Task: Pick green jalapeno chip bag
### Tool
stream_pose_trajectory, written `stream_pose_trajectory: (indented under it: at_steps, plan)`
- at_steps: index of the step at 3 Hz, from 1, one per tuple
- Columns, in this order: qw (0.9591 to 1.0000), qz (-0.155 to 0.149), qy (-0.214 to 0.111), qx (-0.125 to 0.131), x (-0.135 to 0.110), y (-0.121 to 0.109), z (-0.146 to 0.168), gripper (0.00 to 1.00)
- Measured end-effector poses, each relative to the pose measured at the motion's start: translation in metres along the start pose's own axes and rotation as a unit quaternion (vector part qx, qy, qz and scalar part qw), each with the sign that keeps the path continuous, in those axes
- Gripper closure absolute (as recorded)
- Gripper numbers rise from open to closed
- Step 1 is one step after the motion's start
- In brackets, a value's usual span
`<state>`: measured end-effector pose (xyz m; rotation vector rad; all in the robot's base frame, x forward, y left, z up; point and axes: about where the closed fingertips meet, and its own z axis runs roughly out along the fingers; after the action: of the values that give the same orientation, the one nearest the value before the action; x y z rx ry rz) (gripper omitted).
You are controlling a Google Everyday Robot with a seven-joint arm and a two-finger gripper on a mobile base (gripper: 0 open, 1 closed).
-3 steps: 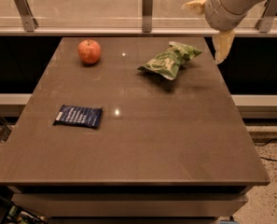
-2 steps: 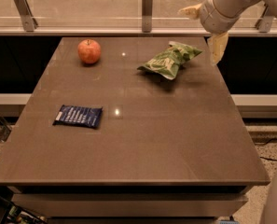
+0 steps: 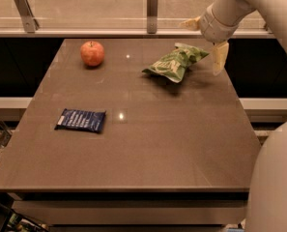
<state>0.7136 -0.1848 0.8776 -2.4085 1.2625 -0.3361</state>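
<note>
The green jalapeno chip bag (image 3: 176, 63) lies crumpled on the far right part of the brown table (image 3: 143, 144). It is light green with white lettering. My gripper (image 3: 201, 46) hangs at the bag's right end, just above the table's far right corner. Its fingers are spread wide: one fingertip (image 3: 187, 23) points left behind the bag and the other (image 3: 219, 59) points down to the right of the bag. It holds nothing. The pale arm (image 3: 259, 4) comes in from the upper right.
A red apple (image 3: 92, 53) stands at the far left of the table. A flat dark-blue packet (image 3: 80, 120) lies at mid left. A glass rail with metal posts (image 3: 152, 4) runs behind the table. A pale robot part (image 3: 276, 182) fills the lower right corner.
The gripper has moved left and slightly down, closer to the bag's right end. A pale robot part has come into view at the lower right. The bag, apple and packet have not moved.
</note>
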Motion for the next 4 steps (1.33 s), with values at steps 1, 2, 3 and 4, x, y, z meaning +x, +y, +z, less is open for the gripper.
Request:
stream_pose_trajectory:
  at_steps: [1, 2, 3, 4]
  plan:
    - [0.9994, -0.019, -0.019, -0.023, -0.013, 0.003, 0.013, 0.00]
    - [0.9970, -0.053, -0.039, -0.042, -0.033, 0.003, 0.020, 0.00]
    - [0.9928, -0.089, -0.054, -0.060, -0.051, 0.002, 0.021, 0.18]
    - [0.9926, -0.089, -0.056, -0.061, -0.052, 0.002, 0.025, 0.41]
